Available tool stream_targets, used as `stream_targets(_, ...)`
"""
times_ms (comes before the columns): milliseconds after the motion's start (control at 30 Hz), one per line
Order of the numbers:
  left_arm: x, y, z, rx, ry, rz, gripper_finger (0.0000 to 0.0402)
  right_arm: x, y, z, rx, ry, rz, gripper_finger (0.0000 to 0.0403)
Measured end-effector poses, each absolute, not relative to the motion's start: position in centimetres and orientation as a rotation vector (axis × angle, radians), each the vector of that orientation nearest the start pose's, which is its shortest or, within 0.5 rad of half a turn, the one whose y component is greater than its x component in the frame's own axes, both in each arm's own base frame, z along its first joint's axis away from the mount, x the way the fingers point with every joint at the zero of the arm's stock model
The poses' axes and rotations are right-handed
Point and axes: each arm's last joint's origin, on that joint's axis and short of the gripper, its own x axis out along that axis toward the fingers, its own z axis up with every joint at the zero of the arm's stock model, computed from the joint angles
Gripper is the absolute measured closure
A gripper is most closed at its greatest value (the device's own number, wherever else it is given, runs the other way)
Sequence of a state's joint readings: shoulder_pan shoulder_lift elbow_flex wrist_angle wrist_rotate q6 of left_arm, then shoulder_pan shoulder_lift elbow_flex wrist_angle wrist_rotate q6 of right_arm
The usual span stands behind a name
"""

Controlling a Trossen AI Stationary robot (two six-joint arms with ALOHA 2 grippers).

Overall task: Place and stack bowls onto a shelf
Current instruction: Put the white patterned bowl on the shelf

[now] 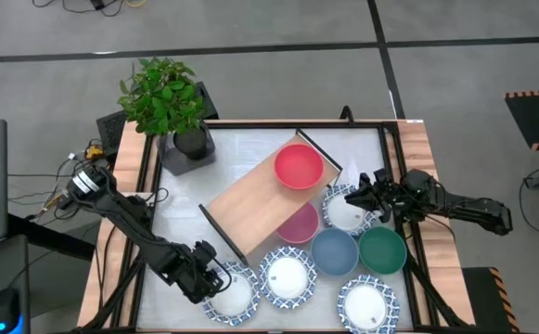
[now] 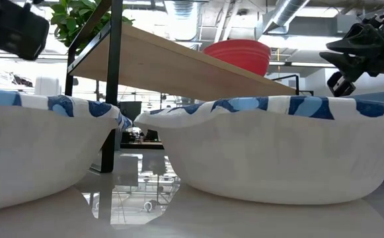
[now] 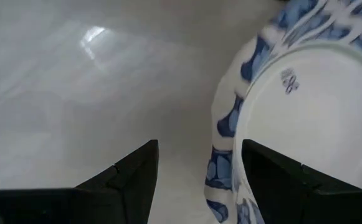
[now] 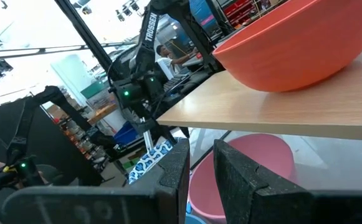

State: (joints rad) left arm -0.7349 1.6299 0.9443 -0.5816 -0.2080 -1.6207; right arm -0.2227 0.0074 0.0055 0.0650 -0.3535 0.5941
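The shelf (image 1: 250,209) is a light-wood board set slantwise mid-table, and a red bowl (image 1: 299,167) rests on it. A pink bowl (image 1: 299,224) sits half under its edge. My left gripper (image 1: 215,278) is open at the near-left white, blue-rimmed bowl (image 1: 234,295). In the left wrist view its fingers (image 3: 199,149) stand on either side of that bowl's rim (image 3: 221,168), one over the inside and one outside. My right gripper (image 1: 362,190) hovers over another white, blue-rimmed bowl (image 1: 348,211); its fingers (image 4: 201,149) are a narrow gap apart and empty.
A blue bowl (image 1: 334,250), a green bowl (image 1: 382,250) and two more white, blue-rimmed bowls (image 1: 288,276) (image 1: 366,304) crowd the near right of the table. A potted plant (image 1: 167,102) stands at the far left corner. The shelf's left part is bare.
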Motion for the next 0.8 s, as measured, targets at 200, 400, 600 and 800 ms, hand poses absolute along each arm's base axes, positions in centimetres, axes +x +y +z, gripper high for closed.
stream_targets(200,22.3,-19.4,16.0,-0.838,1.148,0.513,0.0214,9.6,-1.1,17.1,0.575,-0.020,0.145,0.0305)
stream_targets(400,22.2,-19.5,16.2,-0.849,1.182,0.502,0.0331,9.6,-1.1,17.1,0.575,-0.021,0.143,0.0305)
stream_targets(600,22.3,-19.8,16.4,-0.900,1.227,0.470,0.0393,9.6,-1.1,17.1,0.576,-0.021,0.143,0.0305)
stream_targets(800,23.1,-21.2,18.8,-0.971,1.289,0.348,0.0401,9.6,-1.2,17.1,0.576,-0.024,0.130,0.0305)
